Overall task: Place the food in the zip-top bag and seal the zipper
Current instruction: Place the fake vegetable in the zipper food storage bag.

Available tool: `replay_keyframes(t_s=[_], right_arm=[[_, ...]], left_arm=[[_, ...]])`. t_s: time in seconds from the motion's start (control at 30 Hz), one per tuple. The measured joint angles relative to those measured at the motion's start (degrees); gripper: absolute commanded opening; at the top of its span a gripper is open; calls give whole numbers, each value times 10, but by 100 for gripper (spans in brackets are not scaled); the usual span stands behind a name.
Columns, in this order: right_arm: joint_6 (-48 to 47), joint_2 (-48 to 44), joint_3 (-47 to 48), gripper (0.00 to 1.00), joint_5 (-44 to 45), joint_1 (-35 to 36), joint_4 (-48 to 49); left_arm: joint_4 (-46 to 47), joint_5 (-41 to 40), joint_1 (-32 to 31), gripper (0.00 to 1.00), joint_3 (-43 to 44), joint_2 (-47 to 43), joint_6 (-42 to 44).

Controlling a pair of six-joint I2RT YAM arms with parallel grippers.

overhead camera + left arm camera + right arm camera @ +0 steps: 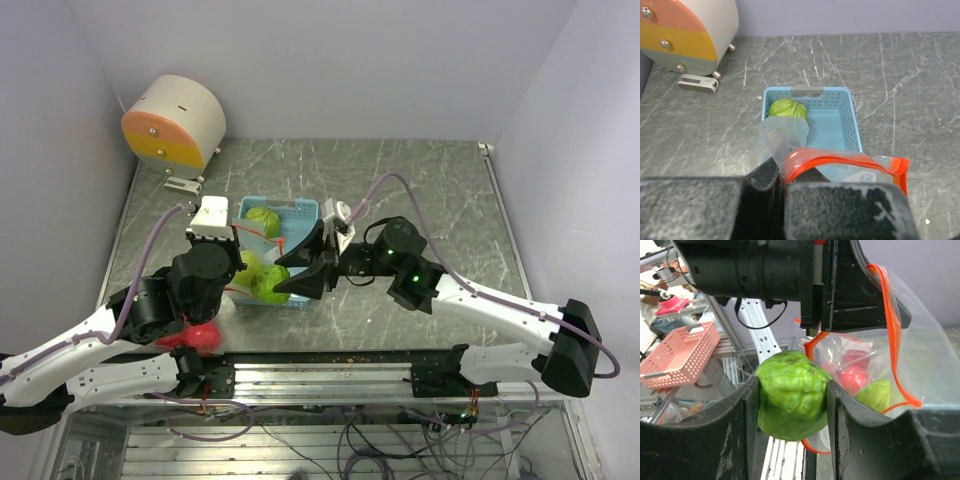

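My left gripper (781,180) is shut on the red zipper rim of the clear zip-top bag (840,162) and holds its mouth up over the near end of the light blue tray (852,125). My right gripper (792,405) is shut on a ribbed green cabbage-like head (792,395) right at the bag's mouth (892,340). Through the bag's film a red apple-like piece (852,379) and another green piece (879,395) show. One more cabbage head (786,108) lies at the tray's far end. From above, the held cabbage (270,285) sits at the tray's near edge.
A round white, pink and yellow drawer unit (175,120) stands at the back left, with a small white clip (183,184) in front of it. A red piece (200,338) shows beneath the left arm. A pink basket (677,350) sits off the table.
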Motion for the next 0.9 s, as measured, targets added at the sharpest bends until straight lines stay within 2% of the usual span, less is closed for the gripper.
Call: replay_keyframes(t_s=[0.1,0.23,0.3,0.5,0.53,0.7,0.9], right_arm=[[-2,23,2,6,33,14,3],[-18,60,23,16,121,32,-8],[-35,87,53,30,189,45,-28],[-77,145,106,94,360,80,-70],[-84,147,106,99,377,83,-80],[-108,136,103,100,418,89,-93],[-117,49,64,100,422,100,-98]], left_arm=[[8,12,0,7,0,7,0],[12,27,0,7,0,10,0],[12,31,0,7,0,9,-1],[3,38,0,7,0,-3,-9],[2,38,0,7,0,-7,-10],[2,37,0,7,-1,-21,-11],[-7,14,0,7,-2,-24,-18]])
